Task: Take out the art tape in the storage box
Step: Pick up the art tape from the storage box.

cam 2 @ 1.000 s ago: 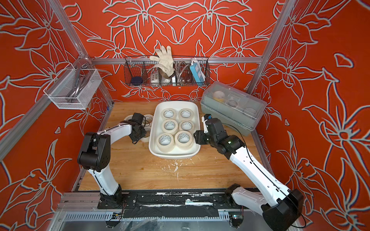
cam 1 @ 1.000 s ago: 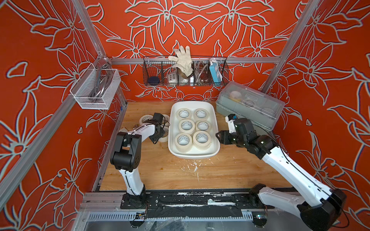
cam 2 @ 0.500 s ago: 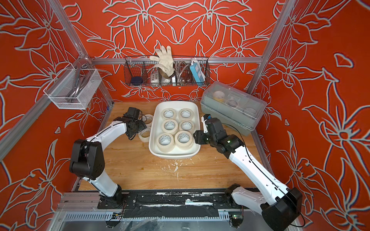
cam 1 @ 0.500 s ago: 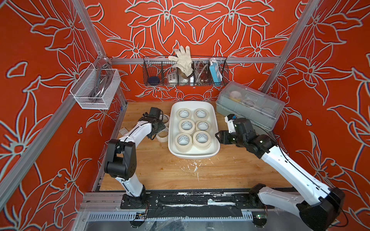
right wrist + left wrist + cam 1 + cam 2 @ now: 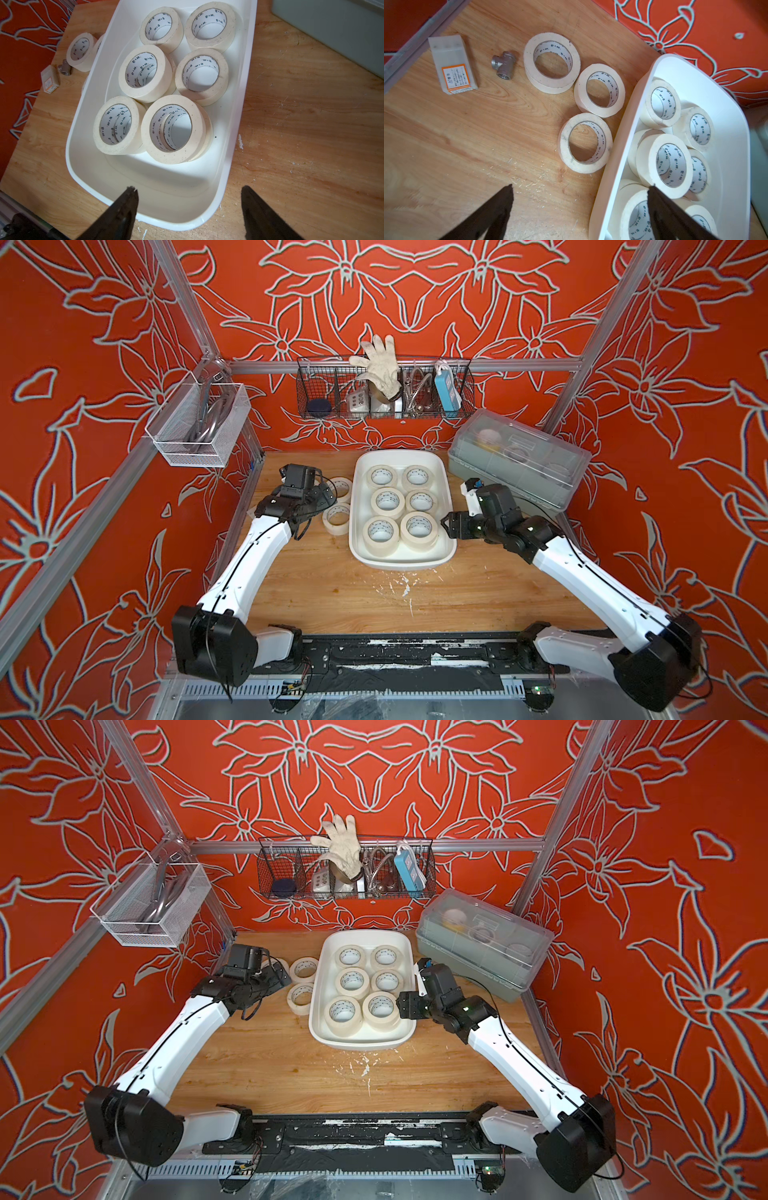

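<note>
In a top view, the left gripper (image 5: 323, 498) is drawn back from the art tape (image 5: 337, 519) set down beside the storage box (image 5: 401, 566). In the left wrist view, its jaws are spread, empty. In the right wrist view, the right gripper (image 5: 189, 188) is opened wider, empty; much art tape is left inside.

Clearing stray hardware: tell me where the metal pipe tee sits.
In the left wrist view, the metal pipe tee lies on the wooden table, left of the storage box, between a labelled plastic case and a tape roll.
</note>
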{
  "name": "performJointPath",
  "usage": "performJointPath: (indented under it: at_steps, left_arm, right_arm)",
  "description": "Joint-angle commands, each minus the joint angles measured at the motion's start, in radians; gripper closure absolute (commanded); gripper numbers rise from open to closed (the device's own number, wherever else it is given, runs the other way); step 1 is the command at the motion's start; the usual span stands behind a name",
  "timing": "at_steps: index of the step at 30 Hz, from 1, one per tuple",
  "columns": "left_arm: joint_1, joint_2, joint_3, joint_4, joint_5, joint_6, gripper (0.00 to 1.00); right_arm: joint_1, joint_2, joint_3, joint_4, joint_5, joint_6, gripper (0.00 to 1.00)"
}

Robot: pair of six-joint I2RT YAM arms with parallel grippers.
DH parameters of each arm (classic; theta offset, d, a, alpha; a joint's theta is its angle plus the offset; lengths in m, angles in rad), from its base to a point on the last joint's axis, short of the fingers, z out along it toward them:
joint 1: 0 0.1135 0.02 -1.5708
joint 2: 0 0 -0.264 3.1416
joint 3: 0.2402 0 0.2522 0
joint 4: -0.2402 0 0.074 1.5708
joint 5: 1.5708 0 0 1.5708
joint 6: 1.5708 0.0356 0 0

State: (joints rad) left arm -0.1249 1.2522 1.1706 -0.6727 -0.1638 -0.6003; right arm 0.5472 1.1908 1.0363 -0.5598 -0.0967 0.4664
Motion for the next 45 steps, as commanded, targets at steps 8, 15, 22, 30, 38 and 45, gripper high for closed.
performJointPath:
  at_steps: [8, 15, 22, 30, 38, 45]
  left_arm:
    - [0.003, -0.150, -0.023, -0.132, 0.004, 0.064, 0.01]
    - [0.003, -0.194, -0.005, -0.188, 0.050, 0.094, 0.01]
    - [0.002, -0.211, 0.000, -0.212, 0.078, 0.113, 0.01]
    - [0.003, -0.198, -0.003, -0.217, 0.121, 0.114, 0.01]
    - [0.003, -0.191, -0.005, -0.214, 0.134, 0.118, 0.01]
    - [0.002, -0.188, -0.005, -0.214, 0.151, 0.115, 0.01]
  right_arm:
    - [-0.007, 0.213, 0.187, 0.015, -0.067, -0.040, 0.08]
    - [-0.007, 0.421, 0.384, -0.088, -0.148, -0.057, 0.08]
    - [-0.006, 0.565, 0.486, -0.085, -0.176, -0.043, 0.07]
    - [0.005, 0.705, 0.617, -0.126, -0.132, -0.036, 0.08]
    - [0.034, 0.862, 0.786, -0.193, -0.064, -0.044, 0.14]
    - [0.061, 0.966, 0.873, -0.211, -0.003, -0.043, 0.20]
